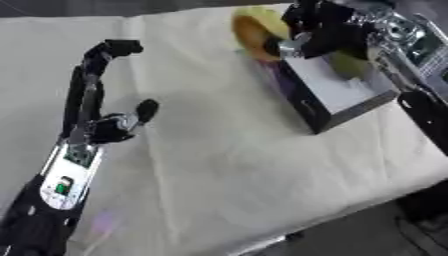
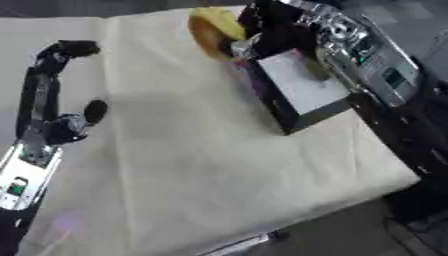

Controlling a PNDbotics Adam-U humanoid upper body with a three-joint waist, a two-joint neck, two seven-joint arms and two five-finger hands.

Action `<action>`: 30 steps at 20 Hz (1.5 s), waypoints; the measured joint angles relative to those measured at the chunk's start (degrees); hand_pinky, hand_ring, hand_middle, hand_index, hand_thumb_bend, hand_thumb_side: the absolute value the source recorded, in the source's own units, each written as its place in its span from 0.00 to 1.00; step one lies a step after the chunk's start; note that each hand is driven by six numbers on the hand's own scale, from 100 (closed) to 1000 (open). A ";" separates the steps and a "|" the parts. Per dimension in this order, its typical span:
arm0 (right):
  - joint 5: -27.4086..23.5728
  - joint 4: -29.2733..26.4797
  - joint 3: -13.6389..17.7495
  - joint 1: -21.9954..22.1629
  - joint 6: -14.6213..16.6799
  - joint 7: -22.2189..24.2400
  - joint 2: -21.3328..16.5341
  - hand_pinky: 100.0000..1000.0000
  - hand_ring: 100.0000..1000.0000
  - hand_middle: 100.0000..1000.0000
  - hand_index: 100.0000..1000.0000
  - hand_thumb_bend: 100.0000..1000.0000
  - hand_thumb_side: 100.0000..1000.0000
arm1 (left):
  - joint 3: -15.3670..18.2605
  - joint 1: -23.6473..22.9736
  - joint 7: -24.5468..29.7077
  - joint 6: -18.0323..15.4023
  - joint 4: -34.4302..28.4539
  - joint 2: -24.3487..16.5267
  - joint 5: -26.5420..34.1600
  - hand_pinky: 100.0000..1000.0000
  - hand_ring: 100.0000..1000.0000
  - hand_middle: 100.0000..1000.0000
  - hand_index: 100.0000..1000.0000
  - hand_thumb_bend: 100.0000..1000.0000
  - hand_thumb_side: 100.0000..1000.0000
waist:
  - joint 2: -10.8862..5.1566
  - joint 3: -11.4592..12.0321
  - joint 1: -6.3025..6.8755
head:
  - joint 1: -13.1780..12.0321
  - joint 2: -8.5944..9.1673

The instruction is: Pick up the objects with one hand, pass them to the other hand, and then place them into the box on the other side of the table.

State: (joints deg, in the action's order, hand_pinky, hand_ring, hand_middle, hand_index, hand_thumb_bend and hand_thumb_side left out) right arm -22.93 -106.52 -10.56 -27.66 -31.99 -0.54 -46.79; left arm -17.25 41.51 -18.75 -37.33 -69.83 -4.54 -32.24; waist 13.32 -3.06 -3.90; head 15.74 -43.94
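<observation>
Yellow-brown round object (image 1: 251,31) gripped by right hand (image 1: 317,31) above the box (image 1: 337,95); left hand (image 1: 98,107) open, empty.

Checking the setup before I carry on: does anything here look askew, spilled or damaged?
Nothing looks spilled or damaged. The box sits at an angle to the table edge. The right hand holds a yellow object at the box's far end. The left hand is raised with nothing in it.

Cloth (image 1: 227,165) open mid-table; box (image 1: 337,97) blocks right side
</observation>
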 measured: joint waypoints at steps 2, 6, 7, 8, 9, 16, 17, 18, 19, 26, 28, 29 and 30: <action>0.38 0.99 0.76 1.06 0.57 -1.43 -0.26 0.60 0.58 0.31 0.44 0.33 0.00 | 0.09 -0.22 0.00 0.00 0.01 -0.07 -0.23 0.74 0.75 0.63 0.80 0.54 0.72 | 0.00 -0.06 0.00 | 0.04 -0.11; 2.32 3.57 2.35 1.95 1.73 -4.79 -0.52 0.60 0.58 0.31 0.44 0.30 0.00 | 0.09 -0.25 0.13 -0.13 0.04 -0.43 -0.66 0.74 0.75 0.64 0.80 0.53 0.71 | 0.00 -0.17 0.35 | 0.14 -0.27; 3.36 4.54 2.76 1.95 2.00 -5.84 -0.52 0.60 0.58 0.31 0.44 0.30 0.00 | 0.09 -0.26 0.20 -0.21 0.04 -0.43 -0.71 0.75 0.76 0.64 0.80 0.53 0.70 | 0.00 -0.18 0.42 | 0.24 -0.27; 4.44 5.62 3.06 1.94 2.24 -6.79 -0.50 0.60 0.58 0.31 0.44 0.30 0.00 | 0.09 -0.26 0.27 -0.26 0.05 -0.43 -0.82 0.75 0.76 0.64 0.80 0.53 0.70 | 0.00 -0.18 0.46 | 0.33 -0.28; 5.44 6.80 3.32 1.91 2.43 -7.64 -0.47 0.60 0.58 0.31 0.44 0.30 0.00 | 0.09 -0.26 0.33 -0.31 0.07 -0.43 -0.96 0.75 0.76 0.64 0.80 0.53 0.70 | 0.00 -0.18 0.46 | 0.50 -0.28; 10.61 15.42 4.35 0.53 3.86 -12.20 0.30 0.61 0.58 0.31 0.44 0.28 0.00 | -0.23 -0.26 0.98 -0.90 0.28 -0.42 -1.44 0.75 0.76 0.65 0.80 0.52 0.70 | 0.00 0.29 0.65 | 2.02 -0.30; 11.17 16.49 4.49 0.34 4.02 -12.71 0.46 0.61 0.58 0.31 0.44 0.28 0.00 | -0.25 -0.26 1.04 -0.95 0.30 -0.42 -1.45 0.75 0.76 0.65 0.80 0.52 0.70 | 0.00 0.35 0.65 | 2.13 -0.30; 11.73 17.64 4.56 0.26 4.17 -13.22 0.60 0.61 0.59 0.32 0.46 0.28 0.00 | -0.26 -0.26 1.07 -0.97 0.31 -0.42 -1.45 0.75 0.76 0.65 0.80 0.52 0.70 | 0.00 0.36 0.65 | 2.32 -0.30; 12.21 18.79 4.59 0.13 4.26 -13.70 0.64 0.61 0.59 0.33 0.47 0.28 0.00 | -0.27 -0.26 1.08 -0.98 0.31 -0.41 -1.45 0.75 0.76 0.65 0.80 0.52 0.70 | 0.00 0.38 0.65 | 2.48 -0.30; 15.00 24.99 4.88 -0.42 4.51 -15.69 1.17 0.68 0.78 0.71 0.81 0.44 0.00 | -0.28 -0.26 1.18 -1.06 0.31 -0.40 -1.45 0.75 0.76 0.65 0.80 0.51 0.70 | 0.00 0.59 0.75 | 3.07 -0.31; 16.30 25.64 4.87 -0.43 4.54 -15.42 1.19 0.70 0.83 0.78 0.88 0.51 0.03 | -0.29 -0.26 1.20 -1.08 0.31 -0.39 -1.45 0.75 0.76 0.65 0.80 0.51 0.70 | 0.00 0.60 0.75 | 3.13 -0.31; 17.07 25.76 4.87 -0.47 4.56 -15.28 1.22 0.70 0.84 0.78 0.88 0.53 0.04 | -0.30 -0.26 1.21 -1.09 0.31 -0.39 -1.45 0.75 0.76 0.65 0.80 0.51 0.70 | 0.00 0.60 0.75 | 3.16 -0.31; 17.81 25.86 4.88 -0.57 4.61 -15.18 1.31 0.71 0.85 0.80 0.90 0.56 0.06 | -0.30 -0.26 1.22 -1.10 0.31 -0.38 -1.45 0.75 0.76 0.65 0.80 0.51 0.70 | 0.00 0.60 0.75 | 3.18 -0.31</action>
State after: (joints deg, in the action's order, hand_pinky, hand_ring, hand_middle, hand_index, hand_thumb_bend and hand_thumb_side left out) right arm -5.12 -80.67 -5.68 -28.22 -27.37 -15.73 -45.48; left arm -17.55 41.26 -17.54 -38.42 -69.52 -4.92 -33.69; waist 13.32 -2.46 -3.15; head 18.92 -44.25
